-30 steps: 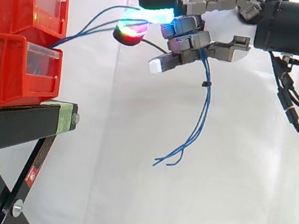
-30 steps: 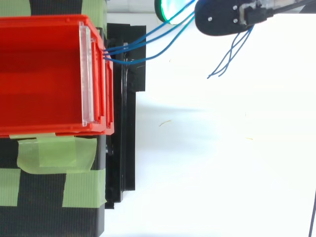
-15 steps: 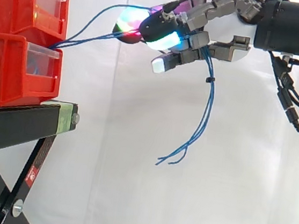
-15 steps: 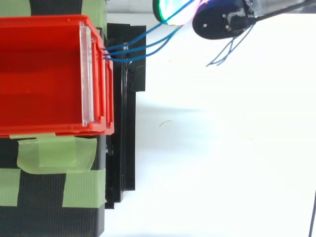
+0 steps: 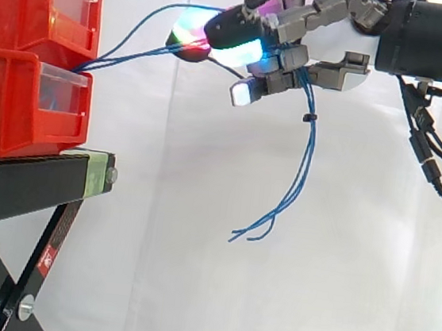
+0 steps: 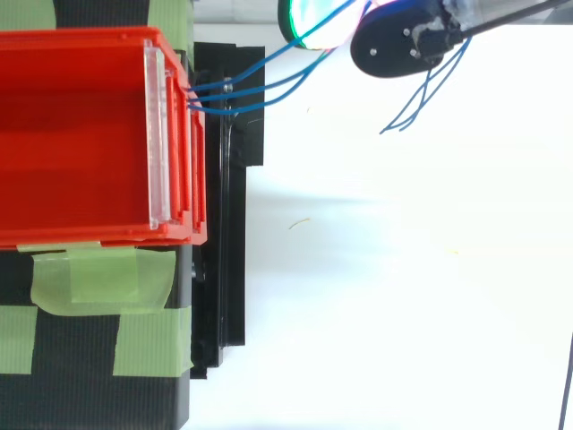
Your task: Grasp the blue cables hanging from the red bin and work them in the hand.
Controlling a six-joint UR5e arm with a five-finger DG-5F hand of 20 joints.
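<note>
Blue cables (image 5: 131,43) run bin-to-robot hand (image 5: 290,49), pinched; free ends hang down.

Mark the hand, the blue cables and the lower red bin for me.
hand (image 5: 285,59), side view, on its fingers curled round the cables.
blue cables (image 5: 309,148), side view, on the bundle hanging below the hand.
lower red bin (image 5: 8,105), side view, on its side wall.
</note>
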